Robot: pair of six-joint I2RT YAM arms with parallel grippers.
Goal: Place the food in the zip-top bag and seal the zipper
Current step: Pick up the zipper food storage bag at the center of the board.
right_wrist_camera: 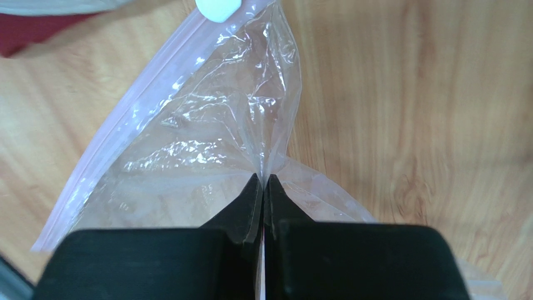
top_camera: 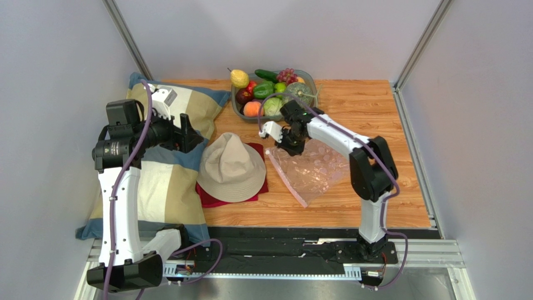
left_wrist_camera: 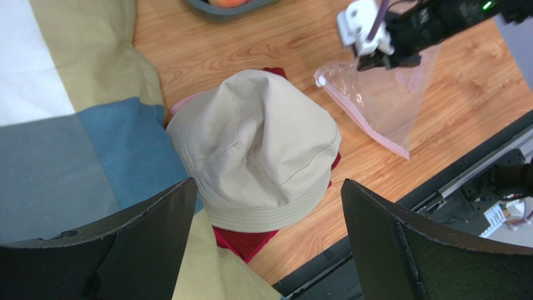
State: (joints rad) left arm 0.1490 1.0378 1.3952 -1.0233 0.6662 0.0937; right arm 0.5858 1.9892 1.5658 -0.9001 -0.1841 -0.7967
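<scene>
Overhead and wrist views of the bagging task at the bag-opening stage, as judged from the layout. The right gripper (right_wrist_camera: 263,181) is shown closed, with a raised fold of the zip-top bag (top_camera: 313,172) pinched between its tips; the bag itself lies flat on the wooden table (top_camera: 375,112), right of centre in the overhead view. The zipper (top_camera: 286,178) forms the bag's left edge, its long axis running diagonally from upper left to lower right, so that the mouth faces the beige hat (top_camera: 231,165). The food (top_camera: 269,94) is heaped in the grey bowl (top_camera: 235,103) at upper centre, just beyond the right gripper. The left gripper (left_wrist_camera: 268,194) is held wide and empty above the pillow, just left of the hat, which lies between it and the zipper. The right arm is thus the nearer to both bag and food.
</scene>
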